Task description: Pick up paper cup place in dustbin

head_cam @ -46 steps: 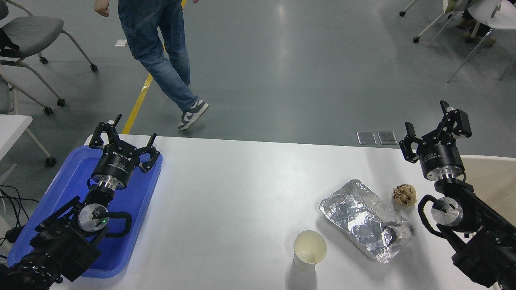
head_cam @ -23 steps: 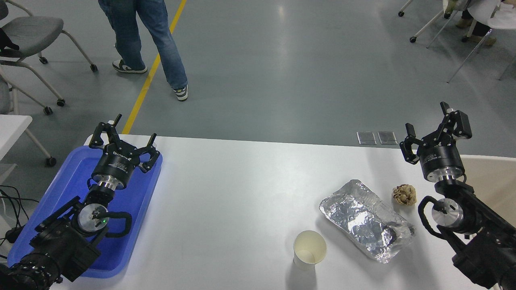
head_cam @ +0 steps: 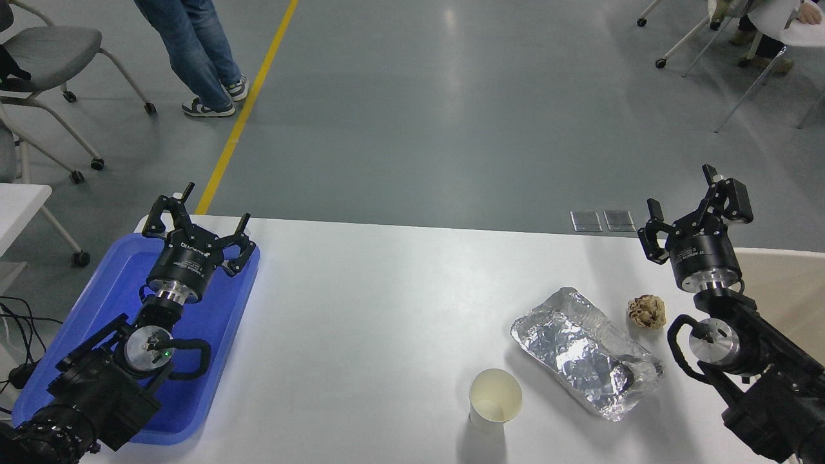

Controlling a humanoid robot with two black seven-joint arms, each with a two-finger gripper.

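The paper cup [head_cam: 495,397] stands upright near the table's front edge, right of centre, white with a cream inside. Part of the beige dustbin [head_cam: 786,283] shows at the right edge, behind my right arm. My right gripper [head_cam: 682,192] is open and empty, raised above the table's far right corner, well behind and to the right of the cup. My left gripper [head_cam: 196,216] is open and empty, parked above the blue tray at the lower left.
A crumpled silver foil tray [head_cam: 583,351] lies just right of the cup. A brownish paper ball [head_cam: 646,310] sits behind it. The blue tray [head_cam: 219,309] is at the left. A person's legs [head_cam: 193,51] and chairs [head_cam: 51,51] are on the floor beyond.
The person on the floor has walked to the left and farther off. My right gripper has sunk very slightly. The cup and the left arm have not moved.
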